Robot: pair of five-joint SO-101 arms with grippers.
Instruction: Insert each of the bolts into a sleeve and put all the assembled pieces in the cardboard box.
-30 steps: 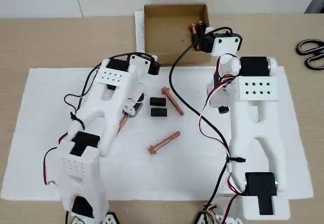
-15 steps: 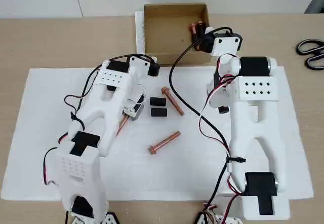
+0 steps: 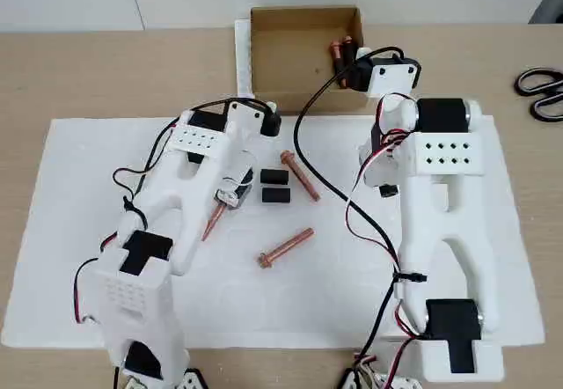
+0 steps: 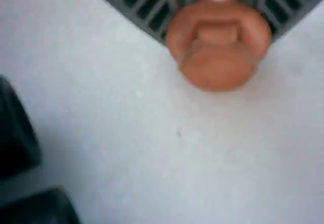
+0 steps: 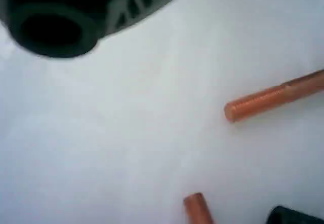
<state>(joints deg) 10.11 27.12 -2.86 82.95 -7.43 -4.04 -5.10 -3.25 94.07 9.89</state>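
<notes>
My left gripper (image 3: 227,197) is shut on a copper bolt (image 3: 214,220), which slants down over the white mat; its head (image 4: 218,46) sits between the jaws in the left wrist view. Two black sleeves (image 3: 274,177) (image 3: 275,195) lie just right of it, also seen as sleeves (image 4: 15,133). Two loose bolts lie on the mat, one bolt (image 3: 301,175) beside the sleeves and one bolt (image 3: 286,247) nearer the front. My right gripper (image 3: 384,182) is shut on a black sleeve (image 5: 50,29) above the mat. The cardboard box (image 3: 264,63) at the back holds assembled pieces (image 3: 343,52).
The white mat (image 3: 70,187) covers the wooden table. Scissors (image 3: 541,85) lie at the far right edge. A black cable (image 3: 303,116) loops from the right arm past the box's front. The right wrist view shows a bolt shaft (image 5: 276,97) and another bolt end (image 5: 197,209).
My left arm has shifted slightly toward the front with the bolt, so more of the bolt shows below it. The right arm has stayed still.
</notes>
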